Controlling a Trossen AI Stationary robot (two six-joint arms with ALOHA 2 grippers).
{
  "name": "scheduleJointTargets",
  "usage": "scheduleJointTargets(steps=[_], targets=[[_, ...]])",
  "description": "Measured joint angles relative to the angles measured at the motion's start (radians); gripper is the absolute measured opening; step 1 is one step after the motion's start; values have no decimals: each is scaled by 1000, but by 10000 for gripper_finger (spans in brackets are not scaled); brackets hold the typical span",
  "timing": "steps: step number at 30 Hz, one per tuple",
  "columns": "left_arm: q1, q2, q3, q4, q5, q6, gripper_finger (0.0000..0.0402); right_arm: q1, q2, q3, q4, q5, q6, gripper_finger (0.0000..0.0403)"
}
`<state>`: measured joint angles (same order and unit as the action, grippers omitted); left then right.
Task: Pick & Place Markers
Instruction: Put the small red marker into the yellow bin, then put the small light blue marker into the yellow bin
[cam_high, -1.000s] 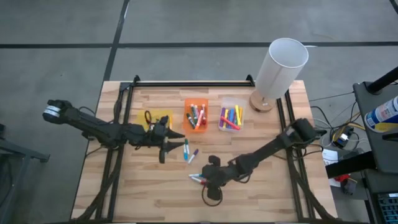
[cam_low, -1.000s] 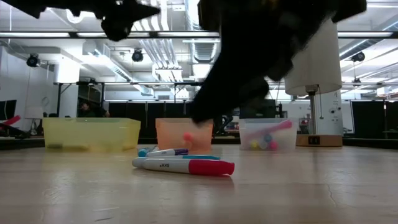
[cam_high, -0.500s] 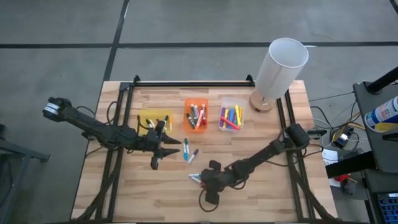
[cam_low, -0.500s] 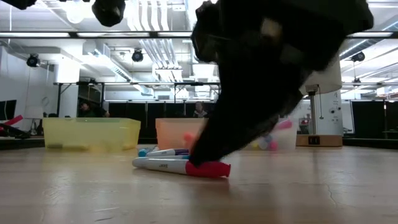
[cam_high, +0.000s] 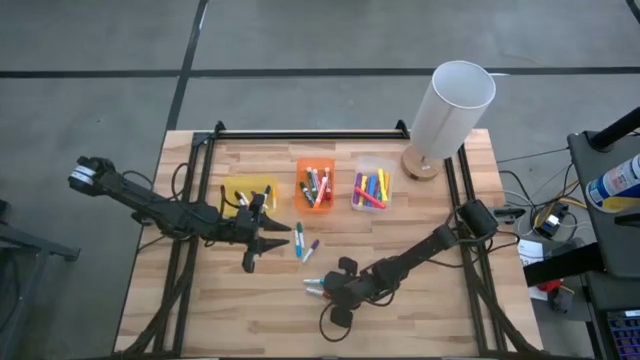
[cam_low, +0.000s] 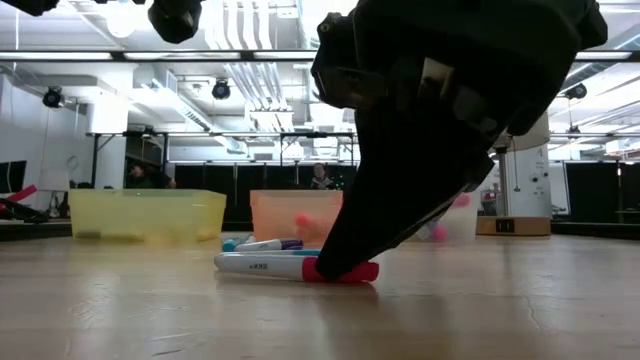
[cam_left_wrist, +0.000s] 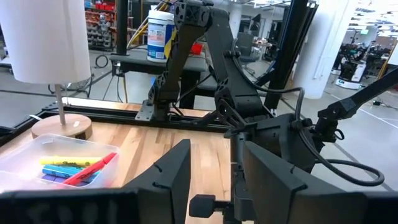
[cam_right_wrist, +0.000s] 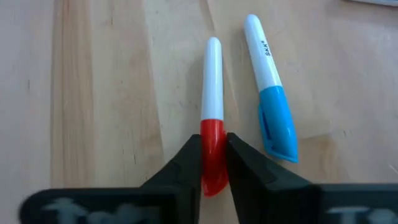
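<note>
From above we get even, bright light on the surface (cam_high: 250, 310), with only faint, soft shadows under the arms and no glare. At table height we look into rows of ceiling lights (cam_low: 260, 55) in the room behind, so the right gripper (cam_low: 345, 265) reads as a near-black silhouette with little detail; the surface in front of it is soft and out of focus, and the far room is fairly sharp. In the left wrist view the near fingers (cam_left_wrist: 165, 180) are dark and blurred, while the lamp shade (cam_left_wrist: 46, 37) is washed out to white. The right wrist view is evenly lit and clear on the red marker (cam_right_wrist: 212, 134), its own fingers (cam_right_wrist: 180, 171) blurred.
</note>
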<state>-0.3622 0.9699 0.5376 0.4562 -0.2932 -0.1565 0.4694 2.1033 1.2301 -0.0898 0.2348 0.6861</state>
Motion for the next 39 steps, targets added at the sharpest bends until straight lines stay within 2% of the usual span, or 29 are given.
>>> scheduleJointTargets(steps=[4, 11, 19, 27, 31, 39], targets=[[0, 0, -1, 0, 0, 1, 140, -2, -9, -3, -6, 6, -12, 22], [0, 1, -2, -1, 14, 18, 140, -23, -48, 50, -52, 25, -111, 18], [0, 6, -2, -20, 69, 26, 140, -60, -81, 164, -191, 79, -221, 6], [0, 6, -3, -22, 68, 25, 140, -56, -83, 161, -199, 46, -206, 9], [0, 6, -3, -23, 68, 25, 140, -55, -83, 149, -195, 45, -185, 34], [0, 6, -3, -23, 68, 24, 140, -55, -84, 90, -190, 50, -191, 117]])
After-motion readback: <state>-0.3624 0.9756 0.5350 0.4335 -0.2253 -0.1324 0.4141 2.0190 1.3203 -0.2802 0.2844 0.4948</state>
